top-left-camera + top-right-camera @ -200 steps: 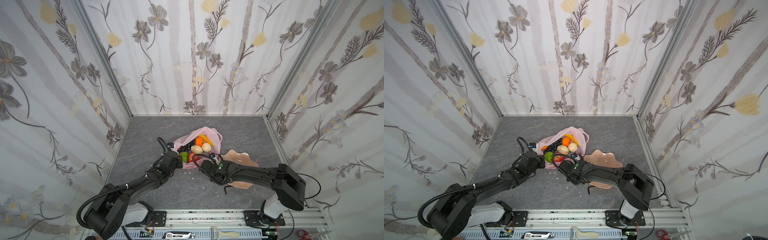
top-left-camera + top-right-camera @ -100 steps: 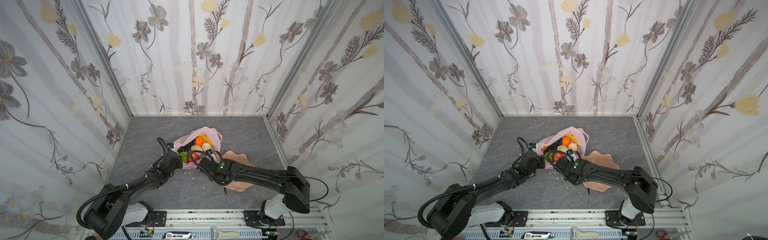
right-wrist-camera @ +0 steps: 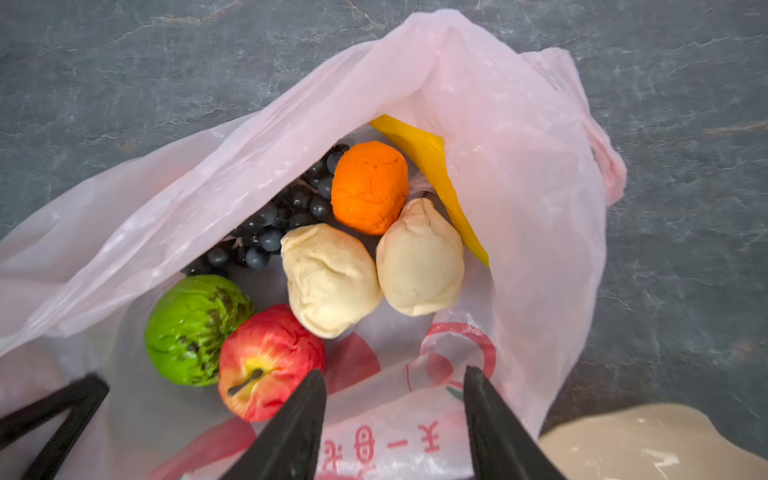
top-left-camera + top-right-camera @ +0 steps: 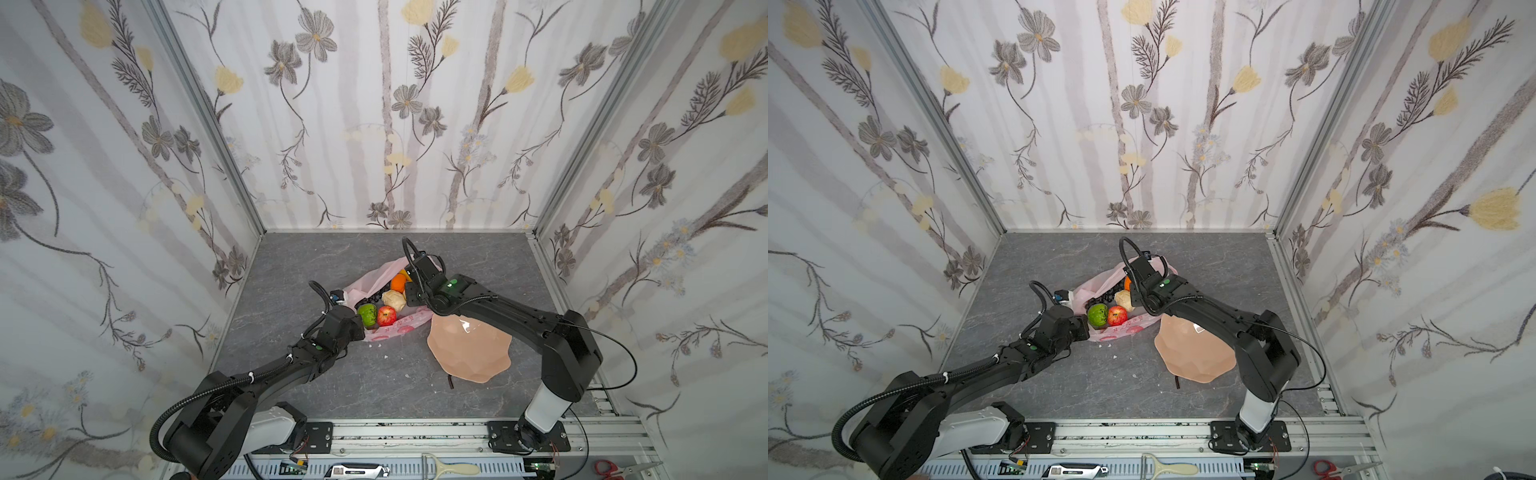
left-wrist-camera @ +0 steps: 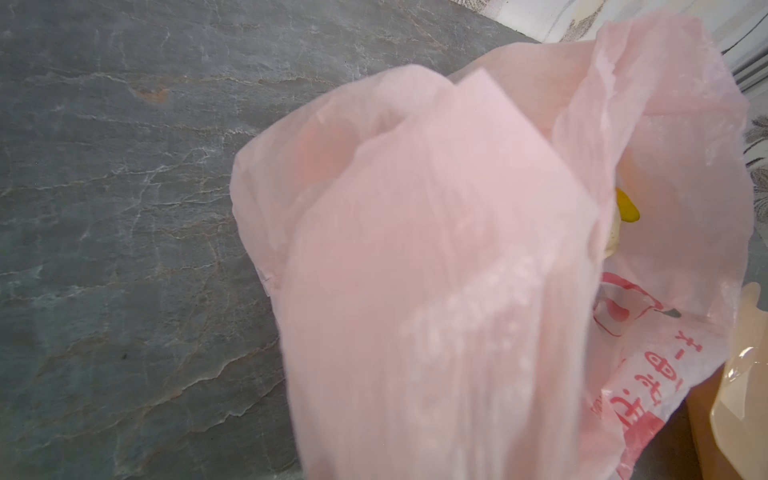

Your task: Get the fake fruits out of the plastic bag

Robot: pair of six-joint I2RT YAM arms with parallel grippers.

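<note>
Seven fake fruits (image 3: 328,278) seen inside plastic bag (image 3: 519,187), just ahead of right tool (image 3: 392,372); banana (image 3: 432,166) half under film, grapes (image 3: 266,232) tucked under bag fold. Right tool parted midway, empty, apple (image 3: 266,361) close by one fingertip. Closed left tool (image 4: 360,329) pinching bag rim, tips hidden by film. Peach dish (image 4: 469,353) back of right tool, under its arm. Grey veined desk (image 4: 316,266), floral walls (image 4: 374,124).
</note>
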